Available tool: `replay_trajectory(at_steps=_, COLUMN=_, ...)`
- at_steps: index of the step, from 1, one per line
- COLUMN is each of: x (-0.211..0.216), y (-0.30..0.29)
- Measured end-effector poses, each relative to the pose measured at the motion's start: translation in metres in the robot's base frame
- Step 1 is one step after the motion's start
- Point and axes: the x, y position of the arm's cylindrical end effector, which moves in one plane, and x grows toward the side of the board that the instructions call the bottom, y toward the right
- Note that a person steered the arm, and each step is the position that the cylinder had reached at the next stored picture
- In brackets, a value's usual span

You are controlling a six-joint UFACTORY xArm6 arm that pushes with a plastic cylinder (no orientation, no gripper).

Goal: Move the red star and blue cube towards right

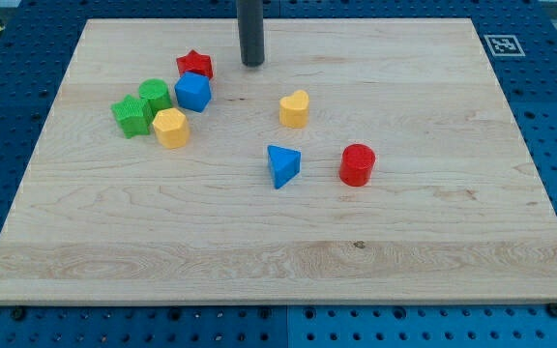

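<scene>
The red star [194,65] lies on the wooden board [278,242] at the upper left. The blue cube [192,93] sits just below it, touching it. My tip [252,63] is at the end of the dark rod, a short way to the right of the red star, level with it and apart from it. The tip is up and to the right of the blue cube.
A green cylinder [155,95], a green star [131,116] and a yellow hexagon [171,127] cluster left of and below the blue cube. A yellow heart [295,109], a blue triangle [282,165] and a red cylinder [357,164] lie mid-board.
</scene>
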Motion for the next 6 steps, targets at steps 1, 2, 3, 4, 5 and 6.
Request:
replay_trajectory(at_steps=1, x=-0.039, y=-0.037)
replay_trajectory(at_steps=2, x=-0.036, y=-0.090)
replay_trajectory(at_steps=3, x=-0.009, y=-0.140)
replay_trajectory(at_steps=4, x=0.011, y=-0.153)
replay_trajectory(at_steps=5, x=0.032, y=-0.145)
replay_trajectory(at_steps=6, x=0.053, y=-0.121)
